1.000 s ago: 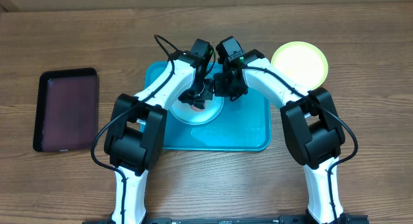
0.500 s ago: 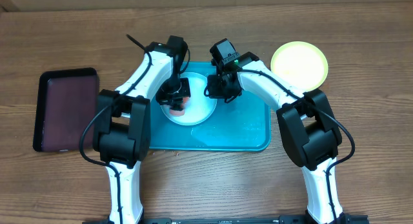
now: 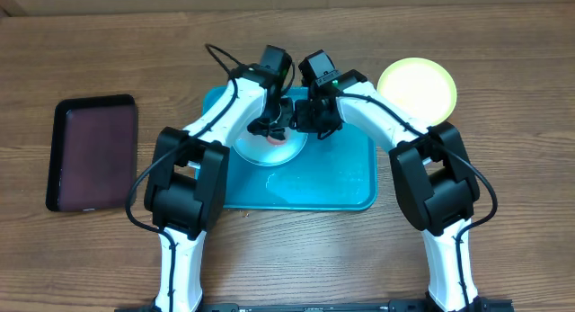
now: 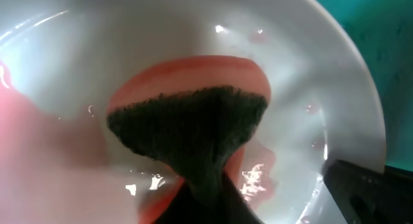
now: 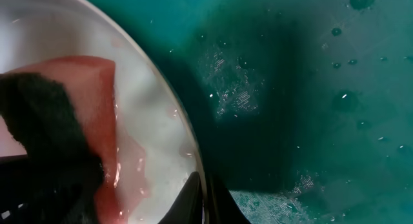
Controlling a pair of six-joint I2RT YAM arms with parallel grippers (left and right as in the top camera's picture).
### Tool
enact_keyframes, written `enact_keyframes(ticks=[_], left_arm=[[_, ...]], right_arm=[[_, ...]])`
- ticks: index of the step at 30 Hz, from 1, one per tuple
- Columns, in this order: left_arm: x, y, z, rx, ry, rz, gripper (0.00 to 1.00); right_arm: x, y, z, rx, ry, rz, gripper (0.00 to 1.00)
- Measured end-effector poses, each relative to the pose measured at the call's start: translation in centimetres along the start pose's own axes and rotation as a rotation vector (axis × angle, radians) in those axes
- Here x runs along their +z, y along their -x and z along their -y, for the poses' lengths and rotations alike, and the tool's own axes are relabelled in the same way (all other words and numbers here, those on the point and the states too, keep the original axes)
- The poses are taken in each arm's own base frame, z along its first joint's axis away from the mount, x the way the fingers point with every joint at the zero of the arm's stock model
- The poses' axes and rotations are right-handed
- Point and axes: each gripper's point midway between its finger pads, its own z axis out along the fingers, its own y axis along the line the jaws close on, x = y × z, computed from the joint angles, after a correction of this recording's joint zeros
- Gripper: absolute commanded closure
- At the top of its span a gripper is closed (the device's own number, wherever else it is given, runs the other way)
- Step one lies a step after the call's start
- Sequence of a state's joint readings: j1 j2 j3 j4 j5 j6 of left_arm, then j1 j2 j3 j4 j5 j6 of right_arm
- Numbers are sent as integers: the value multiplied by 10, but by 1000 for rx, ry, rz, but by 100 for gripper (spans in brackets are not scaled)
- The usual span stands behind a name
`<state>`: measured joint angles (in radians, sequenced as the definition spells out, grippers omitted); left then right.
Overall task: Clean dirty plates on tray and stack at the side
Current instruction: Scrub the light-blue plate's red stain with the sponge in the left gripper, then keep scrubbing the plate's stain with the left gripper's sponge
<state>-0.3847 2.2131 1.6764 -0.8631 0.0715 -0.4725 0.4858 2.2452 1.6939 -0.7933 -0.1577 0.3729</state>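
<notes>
Plate under L pincer; sponge pressed on it.

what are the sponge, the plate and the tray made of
Sponge: soft pink foam, it seems, with a coarse dark scouring layer that looks fibrous.
Plate: likely plastic, smooth glossy white with wet highlights.
Tray: probably plastic, glossy turquoise, with water beading on it.

Left arm and right arm are of like build: glossy white curved links joined by bulky black housings. Wrist units, left claw and right claw are black; a green light shows on the right wrist unit. Thin black cables loop beside each elbow housing and above the left wrist. Screws and markings are too small to tell.
</notes>
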Motion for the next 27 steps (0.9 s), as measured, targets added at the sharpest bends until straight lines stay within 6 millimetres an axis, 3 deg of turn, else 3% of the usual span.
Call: enact_keyframes(ticks=[1,10,15,21,27], left_arm=[[0,0,-1,1,4,1,72],[-5,-1,-21,-36,54,-44,77],[-7,4,-33,-64,74,-58,73],[-7,6,-34,-59,76,-54,68],[-8,9,-32,-28,70,-43,70]], right_arm=[[0,0,0,0,-1,0,96],[1,0,0,-1,3,7,96],[1,1,0,-2,4,11,96],[1,1,0,-1,4,11,96],[1,1,0,-1,5,11,96]])
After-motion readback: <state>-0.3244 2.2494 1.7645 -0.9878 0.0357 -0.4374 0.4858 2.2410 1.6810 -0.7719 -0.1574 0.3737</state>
